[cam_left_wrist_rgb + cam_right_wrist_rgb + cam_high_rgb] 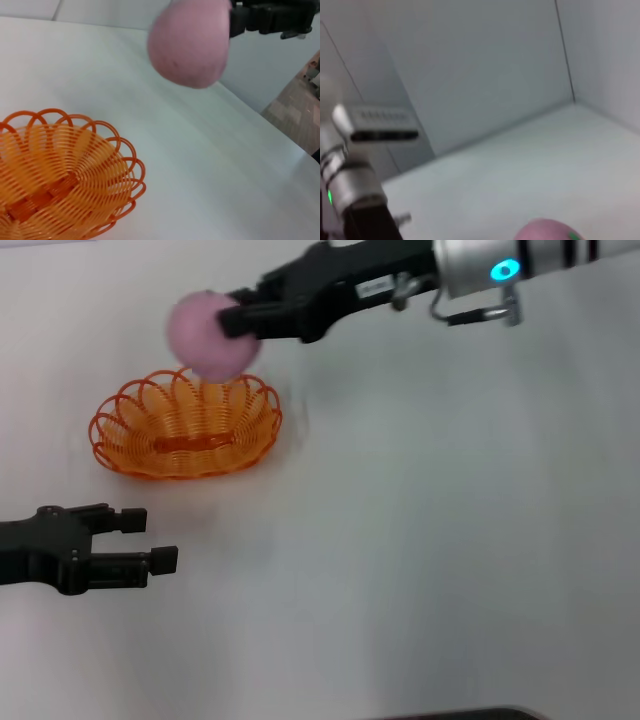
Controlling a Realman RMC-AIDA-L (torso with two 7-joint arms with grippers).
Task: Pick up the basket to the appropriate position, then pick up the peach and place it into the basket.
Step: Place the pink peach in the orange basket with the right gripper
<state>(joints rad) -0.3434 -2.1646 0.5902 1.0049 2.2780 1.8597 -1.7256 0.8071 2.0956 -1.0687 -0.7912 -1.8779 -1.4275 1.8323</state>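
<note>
The oval orange wire basket (186, 426) stands on the white table at the left; it also shows in the left wrist view (60, 170). My right gripper (232, 320) is shut on the pink peach (208, 335) and holds it in the air above the basket's far rim. The peach also shows in the left wrist view (190, 42) and at the edge of the right wrist view (547, 231). My left gripper (150, 540) is open and empty, low on the table in front of the basket.
The white table (420, 540) stretches wide to the right and front of the basket. A pale wall (470, 65) stands behind the table. The table's edge and a wooden floor (300, 115) show in the left wrist view.
</note>
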